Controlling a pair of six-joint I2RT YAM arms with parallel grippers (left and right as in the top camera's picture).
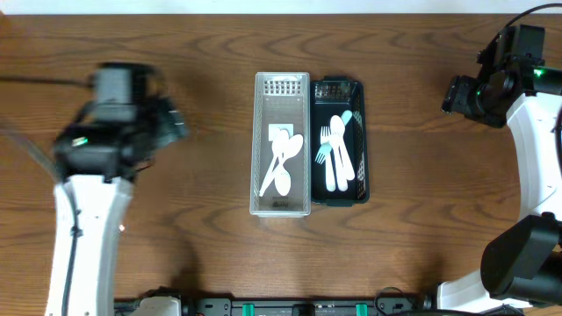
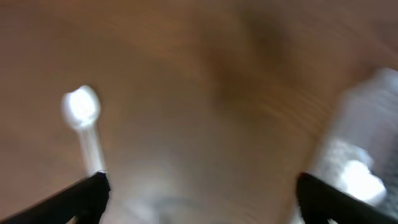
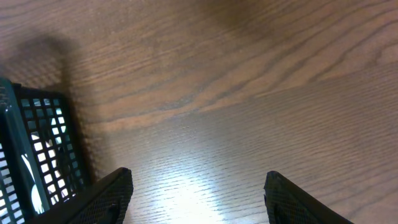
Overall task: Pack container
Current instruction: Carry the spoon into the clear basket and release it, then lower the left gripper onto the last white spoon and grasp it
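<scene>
A clear plastic container (image 1: pixel 260 140) at the table's middle holds white spoons (image 1: pixel 283 162). Beside it on the right, a black mesh basket (image 1: pixel 363 149) holds white forks (image 1: pixel 336 154) and a teal utensil (image 1: pixel 344 118). My left gripper (image 1: pixel 174 123) is far left of the container and motion-blurred. In the left wrist view its fingers (image 2: pixel 199 193) are wide apart over the table, with a blurred white spoon (image 2: pixel 82 118) just by the left finger. My right gripper (image 1: pixel 452 95) is far right, open and empty (image 3: pixel 199 193) over bare wood.
The basket's corner (image 3: pixel 37 155) shows at the left edge of the right wrist view. A blurred pale shape, likely the clear container (image 2: pixel 367 149), is at the right of the left wrist view. Wood tabletop surrounds both containers.
</scene>
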